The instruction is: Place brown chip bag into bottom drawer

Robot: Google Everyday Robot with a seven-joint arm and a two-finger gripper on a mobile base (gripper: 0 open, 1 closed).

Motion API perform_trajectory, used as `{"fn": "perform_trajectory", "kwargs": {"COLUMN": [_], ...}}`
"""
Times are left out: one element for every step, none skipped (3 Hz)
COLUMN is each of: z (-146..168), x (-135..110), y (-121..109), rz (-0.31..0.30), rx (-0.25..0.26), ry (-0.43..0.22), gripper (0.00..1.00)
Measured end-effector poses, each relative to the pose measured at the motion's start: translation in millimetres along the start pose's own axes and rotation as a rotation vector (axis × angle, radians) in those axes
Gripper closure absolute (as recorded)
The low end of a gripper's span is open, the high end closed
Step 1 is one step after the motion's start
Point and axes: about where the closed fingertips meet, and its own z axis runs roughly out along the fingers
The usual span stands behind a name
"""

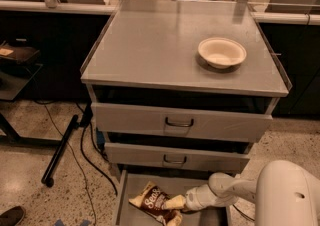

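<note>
The brown chip bag (pixel 154 201) lies on the floor of the bottom drawer (pixel 121 197), which is pulled out below the two upper drawers. The bag is dark brown with white lettering and pale ends, and it sits left of the drawer's middle. My gripper (pixel 183 204) reaches in low from the right, inside the drawer, right at the bag's right end. The white arm (pixel 235 190) leads back to my body at the lower right. The drawer's front part is cut off by the bottom of the view.
A round cream bowl (pixel 221 52) sits on the grey cabinet top (pixel 150 45) at the right. The two upper drawers (pixel 179 122) stand slightly ajar. A black pole and cables (pixel 62 147) lie on the floor at the left. A shoe (pixel 10 216) is at the bottom left.
</note>
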Motion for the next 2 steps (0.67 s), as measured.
{"fn": "perform_trajectory", "kwargs": {"z": [0.0, 0.0], "x": [0.0, 0.0], "y": [0.0, 0.0], "rz": [0.000, 0.000], "rx": [0.000, 0.000], "ry": [0.000, 0.000], "gripper": [0.00, 0.00]}}
